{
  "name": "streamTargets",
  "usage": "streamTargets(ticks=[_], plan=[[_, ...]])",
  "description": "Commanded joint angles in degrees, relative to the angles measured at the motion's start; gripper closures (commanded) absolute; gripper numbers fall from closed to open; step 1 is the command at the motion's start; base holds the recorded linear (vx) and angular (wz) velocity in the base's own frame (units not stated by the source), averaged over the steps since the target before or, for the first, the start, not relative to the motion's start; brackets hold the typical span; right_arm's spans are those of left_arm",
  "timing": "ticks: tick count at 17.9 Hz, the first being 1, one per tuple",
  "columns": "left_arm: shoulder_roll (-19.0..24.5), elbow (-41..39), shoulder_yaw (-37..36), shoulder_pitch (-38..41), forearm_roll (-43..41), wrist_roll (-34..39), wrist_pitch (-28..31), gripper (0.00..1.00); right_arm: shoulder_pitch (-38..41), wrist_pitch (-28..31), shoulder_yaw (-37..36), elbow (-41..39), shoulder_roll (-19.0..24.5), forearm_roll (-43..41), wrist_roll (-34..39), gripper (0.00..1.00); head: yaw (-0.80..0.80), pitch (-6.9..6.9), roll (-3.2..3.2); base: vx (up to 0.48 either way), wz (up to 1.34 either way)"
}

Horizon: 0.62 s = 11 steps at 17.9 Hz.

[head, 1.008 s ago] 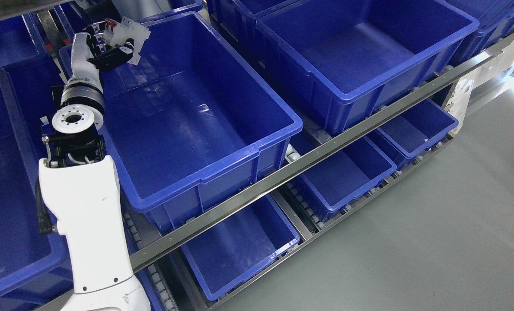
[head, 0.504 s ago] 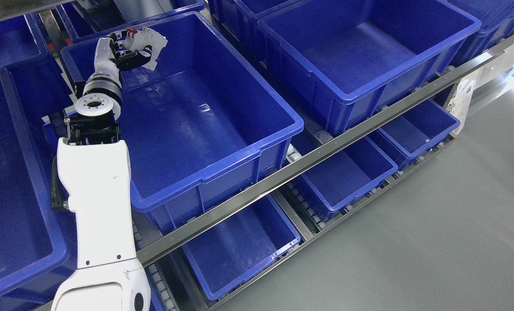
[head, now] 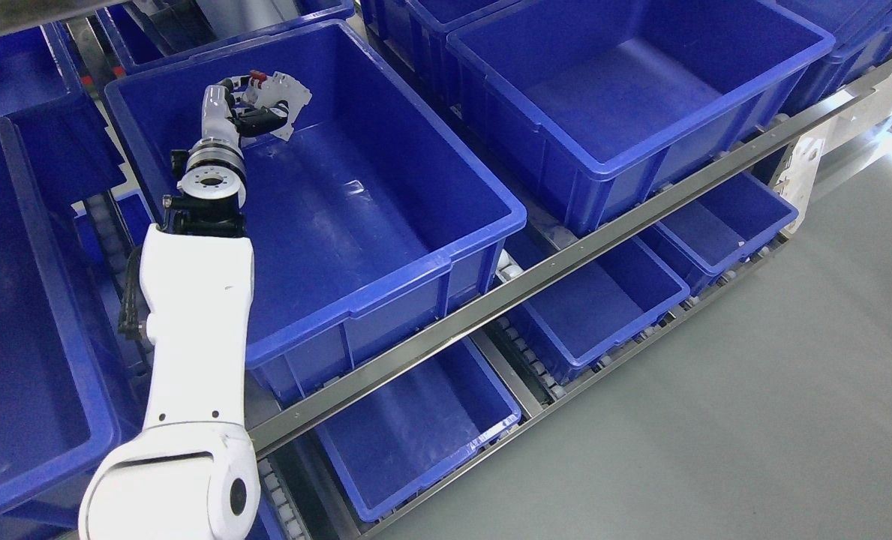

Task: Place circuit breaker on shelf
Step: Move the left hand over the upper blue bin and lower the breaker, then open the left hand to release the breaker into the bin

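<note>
Head view
Left hand [head: 244, 112]: you see it at about 10 o'clock in the picture, reaching up from the lower left, its dark fingers [head: 259, 118] closed around the circuit breaker.
Circuit breaker [head: 286, 103]: a white body with a small red part at its upper left corner, held tilted, inside the outline of the large blue bin and near the bin's far wall. You cannot tell whether it touches the bin floor.
Large blue bin [head: 385, 281]: it sits on the upper level of the shelf, at the centre left of your picture, and nothing else shows inside it.
Left arm [head: 198, 300]: the white forearm crosses the bin's near left rim, running from 7 o'clock towards 11 o'clock.
Neighbouring bin [head: 626, 161]: at 1 o'clock, just beside the large one on the same level.
Shelf rail [head: 566, 259]: a grey metal bar running diagonally below both bins.
Lower bins [head: 415, 427]: more blue bins sit under the rail, from 6 to 3 o'clock.
Floor [head: 753, 420]: plain grey, at 4 o'clock.
</note>
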Motion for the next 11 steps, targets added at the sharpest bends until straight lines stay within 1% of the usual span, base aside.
streamTargets(ticks=[1,3,5,11], plan=[[1.00,17.64,-1.88,-4.10,-0.04,1.15,-0.82,0.72,0.88,2.32,0.00,0.00,-1.00,-0.04,0.02,0.00,0.00,0.00,0.00,0.000,0.00],[1.00,18.69,-2.41,-4.54,-0.13,1.15,-0.82,0.65,0.88,2.32,0.00,0.00,-1.00,0.04,0.02,0.00,0.00,0.00,0.00,0.000,0.00],[1.00,19.14,-2.50,-4.54,-0.13,1.15,-0.82,0.55,0.88,2.32,0.00,0.00,-1.00,-0.04,0.02,0.00,0.00,0.00,0.00,0.000,0.00],[1.00,19.14,-2.32,-4.54,-0.04,1.15,-0.82,0.42,0.88,2.32,0.00,-0.09,-1.00,-0.04,0.02,0.00,0.00,0.00,0.00,0.000,0.00]])
